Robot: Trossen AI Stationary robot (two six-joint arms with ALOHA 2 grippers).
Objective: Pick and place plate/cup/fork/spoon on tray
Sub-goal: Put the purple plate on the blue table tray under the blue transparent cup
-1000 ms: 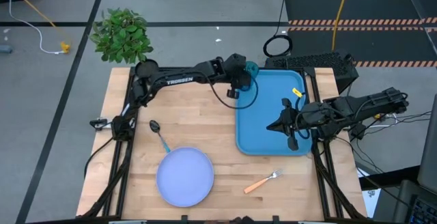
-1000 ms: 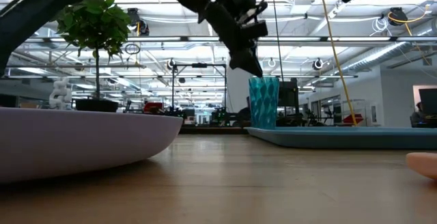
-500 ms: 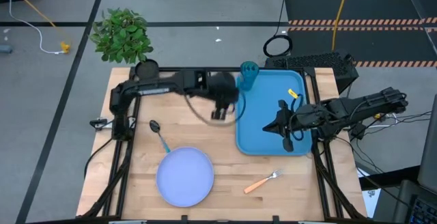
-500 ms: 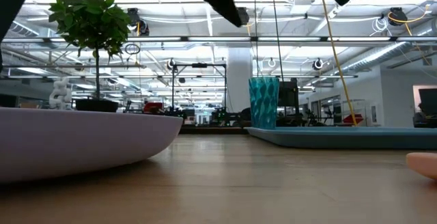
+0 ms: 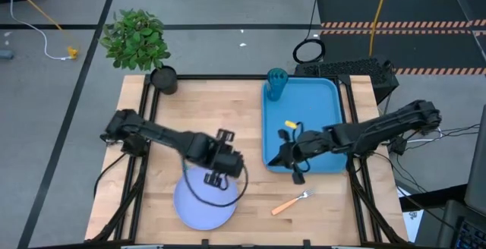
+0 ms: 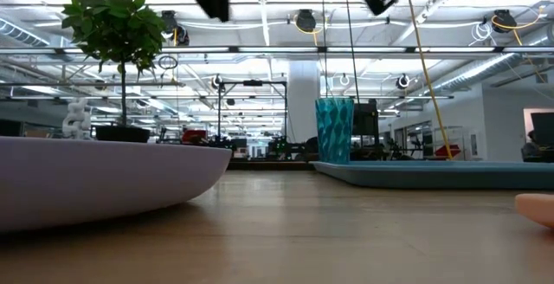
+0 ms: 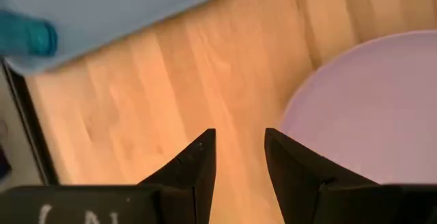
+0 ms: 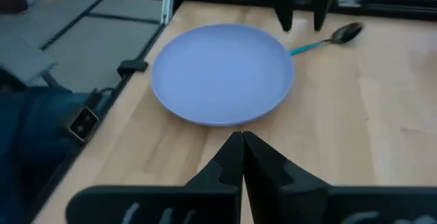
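A pale wooden bench carries the tableware. The large bright blue rectangular tray with its raised rim lies along the bench's right edge, reaching toward the far right corner. The small translucent teal-blue tumbler, the cup, stands upright inside the tray at its far left corner; the low view shows it upright on the tray too.

The round flat pale lavender-blue plate sits near the bench's front edge, left of centre. The small fork with the orange handle and pale silvery tines lies on the bare wood near the front edge, just in front of the tray's front left corner and apart from it. The small spoon with the thin light-blue handle and dark bowl lies on the wood touching or just beside the plate's rim; in the high view the left arm hides it.

The left gripper hangs over the plate's far rim, its two dark fingers parted with nothing between them. The right gripper hovers over the tray's front left corner, pointing toward the plate, its fingers pressed together and empty.

A green leafy plant in a dark pot stands at the bench's far left corner.
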